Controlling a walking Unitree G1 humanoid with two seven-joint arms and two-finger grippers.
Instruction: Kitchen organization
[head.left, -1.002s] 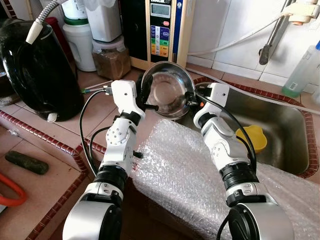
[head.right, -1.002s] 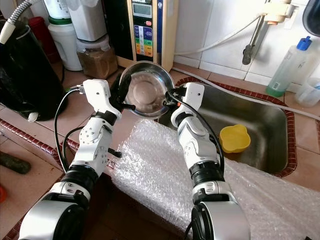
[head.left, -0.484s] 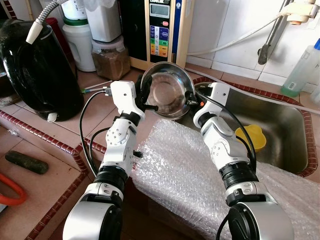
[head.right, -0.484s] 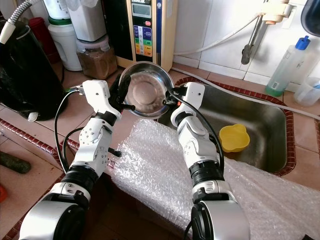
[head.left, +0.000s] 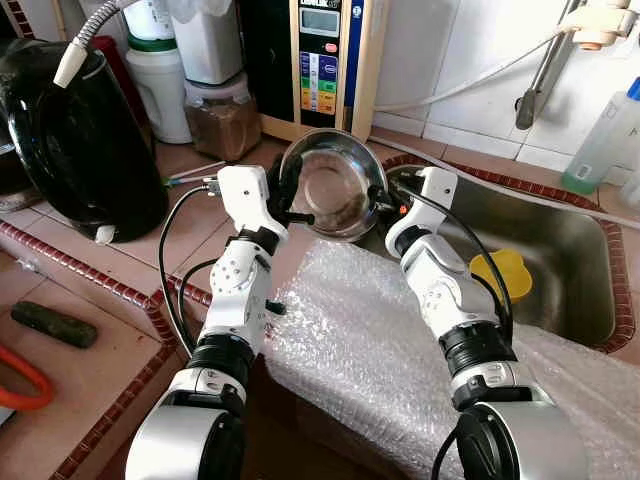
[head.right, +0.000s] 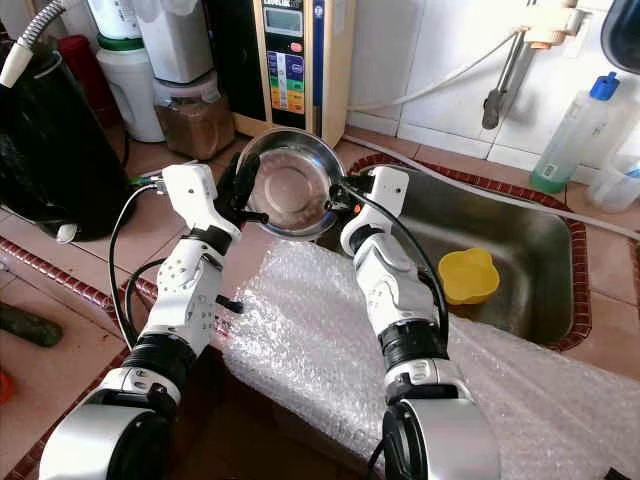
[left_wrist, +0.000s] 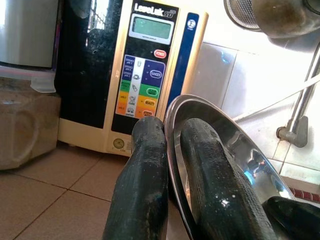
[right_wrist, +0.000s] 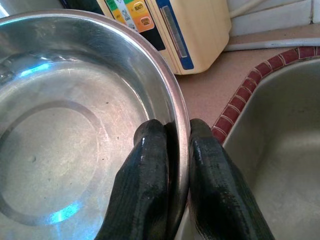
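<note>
A round steel bowl (head.left: 333, 184) hangs tilted in the air between counter and sink, its hollow facing me. My left gripper (head.left: 287, 200) is shut on the bowl's left rim, one finger (left_wrist: 142, 190) outside and one inside the wall. My right gripper (head.left: 381, 201) is shut on the right rim (right_wrist: 172, 100), pinching the thin wall between its fingers (right_wrist: 145, 185). The bowl (head.right: 288, 184) looks bare inside, with only reflections.
A steel sink (head.left: 570, 262) on the right holds a yellow cup (head.left: 503, 273). Bubble wrap (head.left: 370, 350) covers the near ledge below my arms. A water ioniser (head.left: 325, 55), jars (head.left: 222, 110) and a black appliance (head.left: 75, 140) crowd the tiled counter. A clear bottle (head.left: 608, 140) stands behind the sink.
Both grippers keep their hold on the bowl, which has barely moved. The view hardly shifted.
</note>
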